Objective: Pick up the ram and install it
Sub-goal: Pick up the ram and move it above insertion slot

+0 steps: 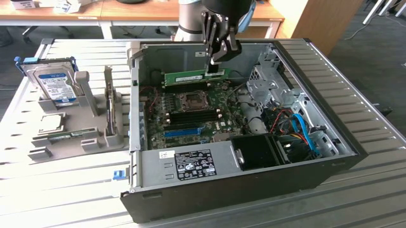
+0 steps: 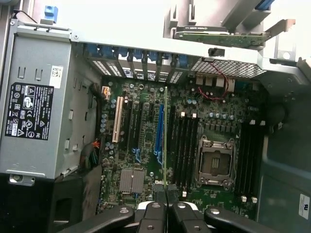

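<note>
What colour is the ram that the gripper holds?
The ram is green; the exterior view shows it best.

Claw (image 1: 216,69) grips the ram (image 1: 184,75) inside the case (image 1: 266,186).

The ram (image 1: 190,76) hangs over the motherboard (image 1: 221,108) inside the open computer case (image 1: 254,187); the hard drive (image 1: 54,83) stands at the exterior view's left.

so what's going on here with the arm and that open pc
The robot arm's gripper is shut on the ram, holding it by one end in the air inside the open computer case, above the motherboard. The stick is not seated in a slot yet. A hard drive stands in a grey holder at the exterior view's left.
</note>
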You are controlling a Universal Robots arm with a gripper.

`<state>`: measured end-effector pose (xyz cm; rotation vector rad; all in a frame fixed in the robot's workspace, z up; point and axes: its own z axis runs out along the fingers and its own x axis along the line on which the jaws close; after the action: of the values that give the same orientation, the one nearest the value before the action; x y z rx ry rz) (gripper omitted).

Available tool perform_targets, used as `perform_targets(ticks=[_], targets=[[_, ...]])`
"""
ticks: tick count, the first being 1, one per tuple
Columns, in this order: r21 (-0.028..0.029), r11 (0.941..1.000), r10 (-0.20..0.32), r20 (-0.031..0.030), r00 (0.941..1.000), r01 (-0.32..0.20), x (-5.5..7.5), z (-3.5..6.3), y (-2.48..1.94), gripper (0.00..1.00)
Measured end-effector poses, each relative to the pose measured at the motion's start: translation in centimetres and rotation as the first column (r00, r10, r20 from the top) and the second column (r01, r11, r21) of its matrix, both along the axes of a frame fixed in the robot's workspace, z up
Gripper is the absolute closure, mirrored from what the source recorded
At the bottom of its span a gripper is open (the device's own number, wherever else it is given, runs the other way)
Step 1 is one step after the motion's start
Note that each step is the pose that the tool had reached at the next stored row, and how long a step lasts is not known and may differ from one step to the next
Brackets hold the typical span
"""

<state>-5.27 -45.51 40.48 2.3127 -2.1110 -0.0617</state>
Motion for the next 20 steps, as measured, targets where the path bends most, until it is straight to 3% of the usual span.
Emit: perform_targets(ticks=[8,20], targets=[[0.0000,0.9998,-0.019,-0.0080,0.9998,0.019,0.42,-0.02,0.00,0.88],[-0.0009,0.9998,-0.021,-0.0097,0.9997,0.021,0.46,-0.40,0.00,0.88]])
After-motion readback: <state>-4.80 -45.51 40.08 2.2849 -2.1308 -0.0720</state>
